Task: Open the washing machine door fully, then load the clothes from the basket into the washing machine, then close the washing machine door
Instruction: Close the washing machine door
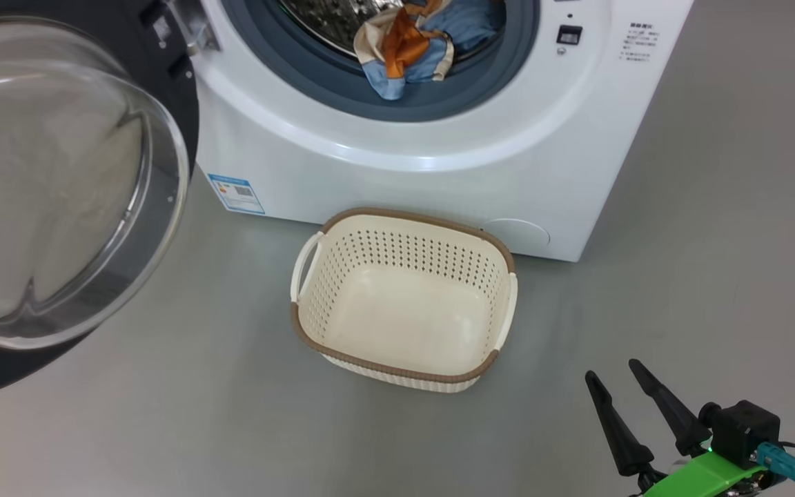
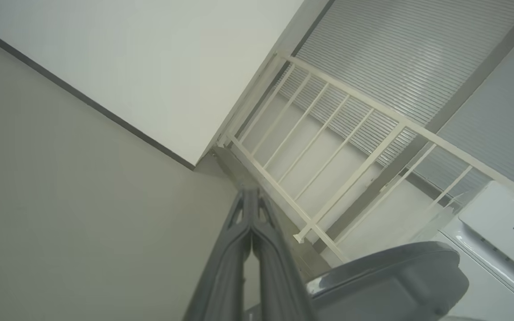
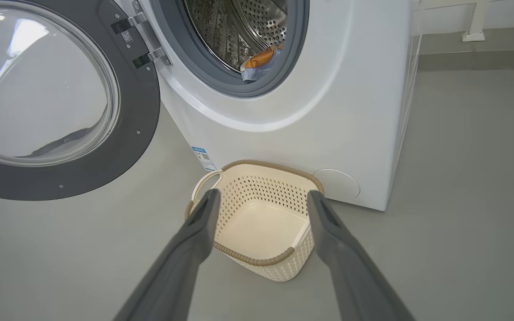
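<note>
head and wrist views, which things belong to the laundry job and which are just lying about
Part of the job:
washing machine
washing machine door, swung open
clothes, in the drum mouth
basket, empty, on the floor

Just around:
railing, white
wall, pale

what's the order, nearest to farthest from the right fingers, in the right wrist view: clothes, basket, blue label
1. basket, on the floor directly ahead of the right fingers.
2. blue label, beyond the basket's left corner, low on the washing machine front.
3. clothes, higher up at the drum mouth, farthest.
</note>
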Available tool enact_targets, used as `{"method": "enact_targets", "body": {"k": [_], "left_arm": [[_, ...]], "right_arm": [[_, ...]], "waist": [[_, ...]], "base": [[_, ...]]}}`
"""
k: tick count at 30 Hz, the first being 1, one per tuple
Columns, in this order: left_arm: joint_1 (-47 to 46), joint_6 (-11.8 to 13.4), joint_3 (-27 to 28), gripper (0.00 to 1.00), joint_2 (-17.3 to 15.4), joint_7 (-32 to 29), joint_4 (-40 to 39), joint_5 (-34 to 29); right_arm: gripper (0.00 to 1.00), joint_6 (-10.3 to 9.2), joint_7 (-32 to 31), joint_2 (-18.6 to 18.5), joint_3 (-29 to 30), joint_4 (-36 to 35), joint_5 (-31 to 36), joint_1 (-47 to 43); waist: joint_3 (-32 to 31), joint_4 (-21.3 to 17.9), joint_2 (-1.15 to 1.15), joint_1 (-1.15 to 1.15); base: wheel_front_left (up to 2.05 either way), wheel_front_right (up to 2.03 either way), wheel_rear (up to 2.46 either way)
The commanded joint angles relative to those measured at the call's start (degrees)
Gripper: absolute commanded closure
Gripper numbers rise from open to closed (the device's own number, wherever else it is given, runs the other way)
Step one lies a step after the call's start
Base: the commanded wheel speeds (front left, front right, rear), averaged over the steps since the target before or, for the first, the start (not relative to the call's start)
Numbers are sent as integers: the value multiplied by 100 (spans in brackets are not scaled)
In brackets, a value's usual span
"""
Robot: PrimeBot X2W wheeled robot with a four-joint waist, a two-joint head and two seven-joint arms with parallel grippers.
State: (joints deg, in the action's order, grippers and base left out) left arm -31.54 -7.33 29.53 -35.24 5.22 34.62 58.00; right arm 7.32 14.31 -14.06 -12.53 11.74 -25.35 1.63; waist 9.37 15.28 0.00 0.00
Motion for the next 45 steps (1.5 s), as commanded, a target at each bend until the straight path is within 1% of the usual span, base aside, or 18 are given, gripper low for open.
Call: {"method": "enact_targets", "body": {"k": [1,2,4,5,6,8,13,18,25,32,33,34,35,40,45], "left_arm": [[-220,-15,13,100,-517,-334,85,193],[-309,-15,-51,100,-579,-639,269,379],[-445,-15,-154,100,-732,-1003,562,581],[-540,-15,-160,100,-746,-1203,715,742],[-672,-15,-203,100,-832,-1482,956,915],[-795,-15,-268,100,-886,-1875,1165,1098],[-988,-15,-443,100,-1003,-2404,1529,1238],[-1064,-15,-625,100,-952,-2846,1661,1323],[-1043,-15,-815,100,-848,-3133,1632,1340],[-869,-15,-1028,100,-722,-3691,1310,1485],[-869,-15,-1028,100,-722,-3691,1310,1485],[-787,-15,-1093,100,-702,-3889,1158,1549],[-787,-15,-1093,100,-702,-3889,1158,1549],[-505,-15,-1302,100,-698,-4414,681,1703],[-229,-15,-1407,100,-729,-4789,182,1912]], "right_arm": [[0,17,69,-72,-109,-146,15,162],[0,17,69,-72,-96,-148,12,160],[0,17,69,-73,-68,-164,10,155],[0,17,69,-73,-55,-170,11,150],[0,17,69,-73,-40,-173,12,134],[0,17,69,-72,-33,-173,11,120],[0,17,69,-80,-21,-170,18,130],[0,17,69,-84,-14,-170,20,125],[0,17,69,-91,-31,-166,19,110],[0,17,69,-74,-22,-151,14,74],[0,17,69,-74,-22,-151,14,74],[0,17,69,-64,-24,-146,13,60],[0,17,69,-64,-24,-146,13,60],[0,17,69,-24,-30,-135,11,13],[0,17,69,14,-28,-135,7,-21]], "waist": [[85,-63,0,0],[97,-62,0,0],[133,-61,0,0],[140,-58,0,0],[144,-57,0,0],[144,-56,0,0],[153,-44,0,0],[129,-29,0,0],[92,-23,0,0],[13,-31,0,0],[13,-31,0,0],[-15,-33,0,0],[-15,-33,0,0],[-100,-34,0,0],[-171,-38,0,0]], "base": [[0,0,0],[0,0,0],[0,0,0],[0,0,0],[0,0,0],[0,0,0],[0,0,0],[0,0,0],[0,0,0],[0,0,0],[0,0,0],[0,0,0],[0,0,0],[0,0,0],[0,0,0]]}}
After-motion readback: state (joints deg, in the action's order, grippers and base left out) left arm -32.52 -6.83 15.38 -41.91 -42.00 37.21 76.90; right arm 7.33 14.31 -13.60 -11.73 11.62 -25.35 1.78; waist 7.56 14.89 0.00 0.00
